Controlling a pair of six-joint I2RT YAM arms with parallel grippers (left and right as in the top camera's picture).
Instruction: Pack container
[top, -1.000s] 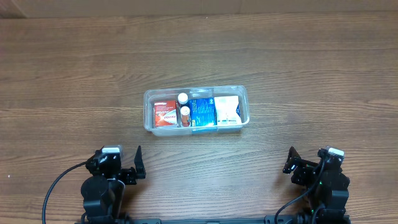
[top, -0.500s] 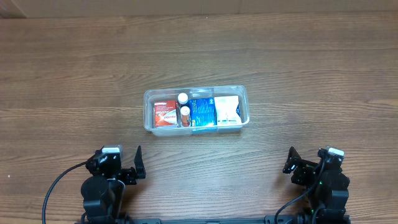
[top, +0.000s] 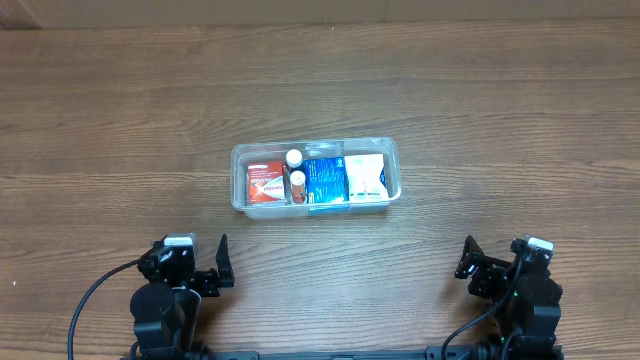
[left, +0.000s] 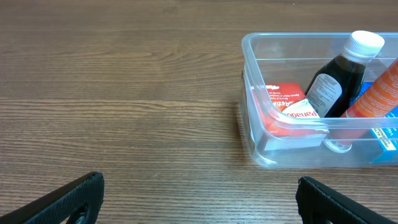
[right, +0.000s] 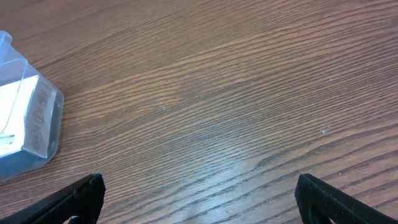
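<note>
The clear plastic container (top: 238, 180) sits mid-table. Inside it lie a red box (top: 264, 184), two small bottles (top: 295, 172), a blue box (top: 325, 180) and a white pack (top: 365, 177). The left wrist view shows the container's left end (left: 252, 93) with the red box (left: 287, 107), a dark bottle (left: 336, 78) and an orange bottle (left: 379, 93). The right wrist view shows only its right corner (right: 37, 121). My left gripper (top: 222, 262) is open and empty near the front left. My right gripper (top: 466, 258) is open and empty near the front right. Both are well short of the container.
The wooden table (top: 500, 100) stretches all round the container. A pale strip runs along the far edge (top: 300, 12). A black cable (top: 90, 300) trails from the left arm.
</note>
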